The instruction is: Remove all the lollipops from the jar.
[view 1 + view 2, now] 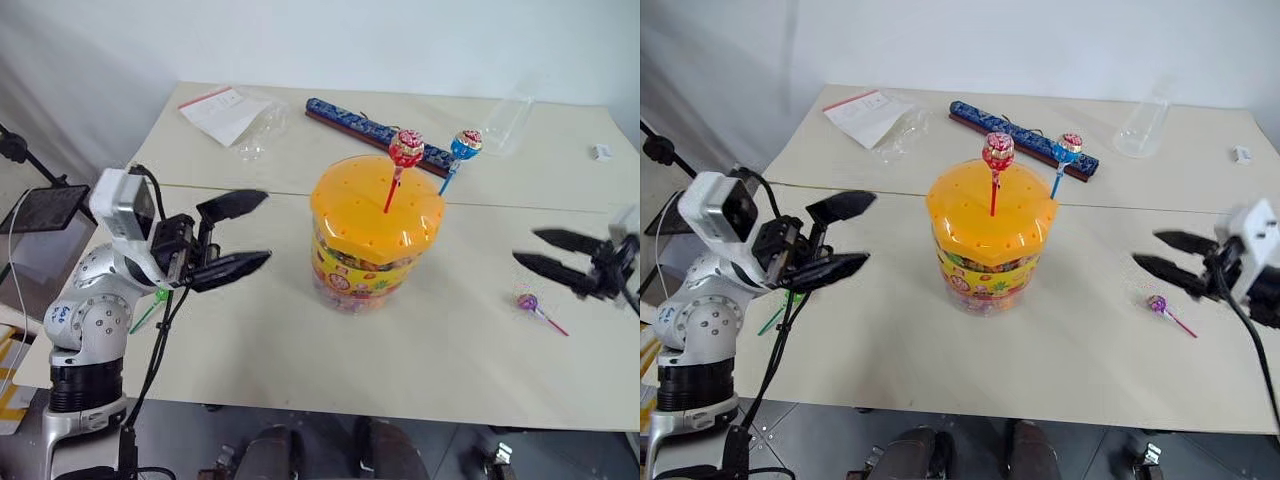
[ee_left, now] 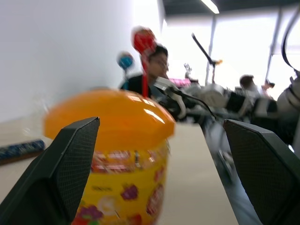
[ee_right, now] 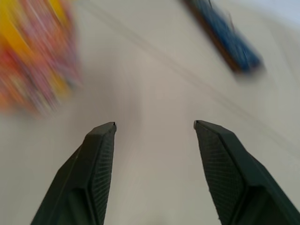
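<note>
The jar [image 1: 372,250], a clear tub with a yellow-red label and a holed orange lid, stands mid-table. Two lollipops stick up from its lid: one on a red stick [image 1: 405,150] and one on a blue stick [image 1: 465,145] at the far right edge. A purple-wrapped lollipop [image 1: 528,302] lies on the table at the right. Just above it hovers my right gripper [image 1: 525,247], open and empty. A green stick [image 1: 150,310] pokes out under my left arm. My left gripper [image 1: 266,226] is open, left of the jar and pointing at it.
A dark blue patterned strip [image 1: 375,130] lies behind the jar. A clear bag with paper [image 1: 225,112] is at the back left and a clear flask [image 1: 510,120] at the back right. A small white object [image 1: 601,152] sits far right. A person [image 2: 157,70] sits beyond the table.
</note>
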Controlling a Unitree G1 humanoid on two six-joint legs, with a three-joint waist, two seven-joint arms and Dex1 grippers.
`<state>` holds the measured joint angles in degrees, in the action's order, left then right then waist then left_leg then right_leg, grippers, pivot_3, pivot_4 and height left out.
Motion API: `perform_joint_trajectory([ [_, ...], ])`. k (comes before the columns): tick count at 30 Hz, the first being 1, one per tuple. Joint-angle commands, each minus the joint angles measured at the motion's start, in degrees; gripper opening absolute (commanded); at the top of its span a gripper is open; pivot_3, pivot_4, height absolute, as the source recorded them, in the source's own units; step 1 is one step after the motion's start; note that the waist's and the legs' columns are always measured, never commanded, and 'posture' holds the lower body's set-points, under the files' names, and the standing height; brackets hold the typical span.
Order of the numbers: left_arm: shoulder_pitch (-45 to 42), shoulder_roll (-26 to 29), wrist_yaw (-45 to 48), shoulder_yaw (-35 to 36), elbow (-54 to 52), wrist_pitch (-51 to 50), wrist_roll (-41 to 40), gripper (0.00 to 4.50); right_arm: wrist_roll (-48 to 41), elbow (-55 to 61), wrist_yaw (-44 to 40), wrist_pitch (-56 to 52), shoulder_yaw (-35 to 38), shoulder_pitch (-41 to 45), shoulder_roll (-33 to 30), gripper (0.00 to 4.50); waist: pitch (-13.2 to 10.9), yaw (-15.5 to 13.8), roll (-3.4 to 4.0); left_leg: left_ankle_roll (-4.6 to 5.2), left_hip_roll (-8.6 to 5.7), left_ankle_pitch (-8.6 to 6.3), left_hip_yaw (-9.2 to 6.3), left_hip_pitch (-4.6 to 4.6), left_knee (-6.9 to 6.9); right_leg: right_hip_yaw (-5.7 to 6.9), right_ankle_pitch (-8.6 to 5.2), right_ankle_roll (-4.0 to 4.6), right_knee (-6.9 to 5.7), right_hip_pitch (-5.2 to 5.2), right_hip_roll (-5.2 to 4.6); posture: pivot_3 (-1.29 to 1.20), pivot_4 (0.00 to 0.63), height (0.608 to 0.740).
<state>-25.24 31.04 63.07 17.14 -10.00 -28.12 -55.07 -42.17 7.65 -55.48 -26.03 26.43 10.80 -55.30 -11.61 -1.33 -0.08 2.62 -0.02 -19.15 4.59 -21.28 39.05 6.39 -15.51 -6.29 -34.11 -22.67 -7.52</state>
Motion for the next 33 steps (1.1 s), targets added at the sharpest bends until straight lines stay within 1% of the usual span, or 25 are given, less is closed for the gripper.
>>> perform_joint_trajectory([
  [1,1.0,-1.3,-2.9,3.0,0.9,-1.7,-4.0,4.50,-9.4,6.7,4.9,-4.4,0.9,7.6,3.3,2.73,0.0,0.0,0.00,-0.01,-0.01,0.00,0.00,-0.01,0.00,0.00,0.00,0.00,-0.01,0.00,-0.01,0.00,0.150,0.740],
  [4,2.0,-1.5,-3.4,3.4,1.2,-2.9,-4.9,4.50,-11.9,7.8,8.5,-7.4,-2.1,15.1,6.0,2.73,0.0,0.0,0.00,-0.03,-0.02,-0.02,-0.02,-0.04,0.00,0.02,0.00,0.00,0.00,-0.02,-0.01,0.00,0.150,0.740],
  [8,1.6,-1.6,-3.2,2.8,1.2,-3.5,-5.0,4.50,-13.1,8.0,7.8,-9.8,-5.4,18.6,7.6,2.73,0.0,-0.2,-0.02,-0.02,-0.09,-0.03,-0.21,-0.18,0.00,0.17,0.03,-0.05,0.08,-0.02,-0.05,0.00,0.150,0.740],
  [11,0.6,-2.3,-3.5,2.2,1.1,-3.5,-4.9,4.50,-14.1,8.7,6.4,-11.3,-6.6,18.8,8.1,2.73,0.0,-0.1,-0.02,0.02,-0.13,-0.05,-0.19,-0.24,0.00,0.19,0.05,-0.09,0.14,-0.03,-0.03,0.00,0.150,0.740],
  [13,0.1,-2.4,-3.5,2.2,1.3,-3.6,-5.1,4.50,-13.8,9.5,4.9,-11.9,-7.5,18.1,7.5,2.73,0.0,-0.1,-0.02,0.02,-0.14,-0.05,-0.18,-0.24,0.00,0.23,0.06,-0.10,0.13,-0.04,0.01,0.00,0.150,0.740],
  [18,-1.4,-2.8,-3.3,2.0,1.8,-3.3,-4.7,4.50,-12.2,8.6,4.3,-11.9,-8.3,18.6,7.9,2.73,0.0,0.0,-0.02,0.07,-0.15,-0.02,-0.15,-0.24,0.01,0.24,0.06,-0.10,0.10,-0.03,0.09,0.00,0.150,0.740],
  [21,-2.6,-3.7,-3.9,2.5,1.8,-3.5,-5.7,4.50,-11.2,7.3,4.3,-11.2,-8.1,18.6,8.5,2.17,0.0,-0.1,-0.02,0.10,-0.19,0.00,-0.14,-0.24,0.02,0.22,0.06,-0.10,0.09,-0.03,0.08,0.00,0.150,0.740],
  [27,-3.2,-4.0,-3.9,2.4,1.6,-4.1,-6.5,4.50,-11.4,5.8,3.6,-10.2,-6.5,18.4,9.1,0.17,0.0,0.0,-0.02,0.11,-0.18,0.01,-0.14,-0.24,0.02,0.23,0.07,-0.11,0.10,-0.04,0.08,0.00,0.150,0.740],
  [28,-3.3,-4.0,-3.7,2.3,1.6,-4.1,-6.6,4.50,-11.7,5.4,3.4,-9.7,-5.7,18.4,9.3,0.05,0.0,0.0,-0.02,0.11,-0.18,0.01,-0.14,-0.24,0.02,0.23,0.07,-0.11,0.10,-0.04,0.08,0.00,0.150,0.740],
  [30,-3.8,-4.1,-3.2,1.8,1.5,-4.4,-6.8,4.50,-14.0,4.2,3.4,-10.1,-3.0,19.0,9.5,0.05,0.0,-0.1,-0.02,0.11,-0.19,0.01,-0.14,-0.24,0.02,0.23,0.07,-0.12,0.09,-0.03,0.09,0.00,0.150,0.740],
  [33,-4.6,-3.8,-2.3,1.2,1.5,-4.6,-6.4,4.50,-17.6,2.0,5.7,-13.1,0.4,20.4,8.4,0.05,0.0,-0.2,-0.02,0.16,-0.26,0.03,-0.14,-0.26,0.04,0.23,0.09,-0.16,0.10,-0.02,0.08,0.00,0.150,0.740],
])
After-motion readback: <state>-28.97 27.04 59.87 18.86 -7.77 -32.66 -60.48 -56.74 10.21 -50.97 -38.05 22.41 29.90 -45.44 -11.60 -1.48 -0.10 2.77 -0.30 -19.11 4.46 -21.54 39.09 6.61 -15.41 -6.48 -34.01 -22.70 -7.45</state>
